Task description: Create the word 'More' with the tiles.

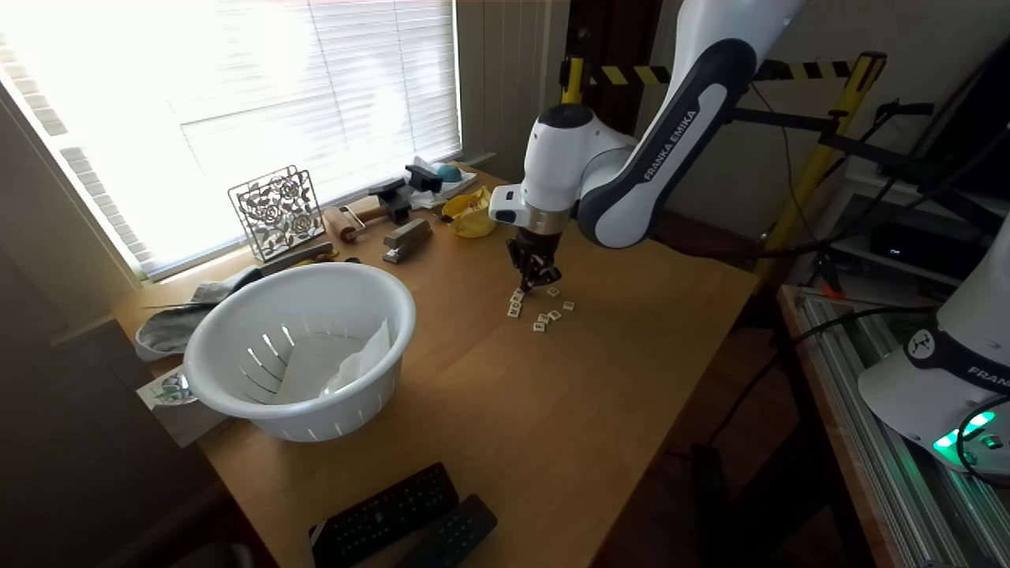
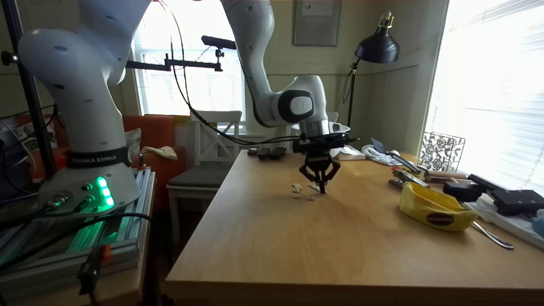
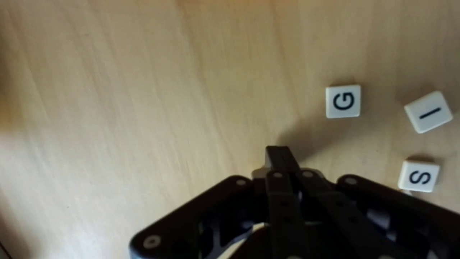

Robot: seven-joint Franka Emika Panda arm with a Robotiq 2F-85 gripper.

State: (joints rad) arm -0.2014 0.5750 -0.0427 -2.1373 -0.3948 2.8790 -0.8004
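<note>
A robot gripper [image 2: 322, 191] points down at a wooden table [image 1: 489, 394], its two fingers pressed together with nothing visible between them; whether the tips touch the wood cannot be told. Just beside the tips, in an exterior view, a short line of letter tiles [image 1: 515, 304] begins and runs lengthwise away from them, its letters too small to read. It may be the word being built; the next move probably turns on nudging its near end without skewing the rest. Loose tiles [image 1: 555, 315] lie near. In the wrist view, the G tile [image 3: 343, 101] sits up and right of the fingertips, the I tile [image 3: 428, 112] and S tile [image 3: 419, 176] farther right. A white bowl [image 1: 339, 422] stands well apart.
</note>
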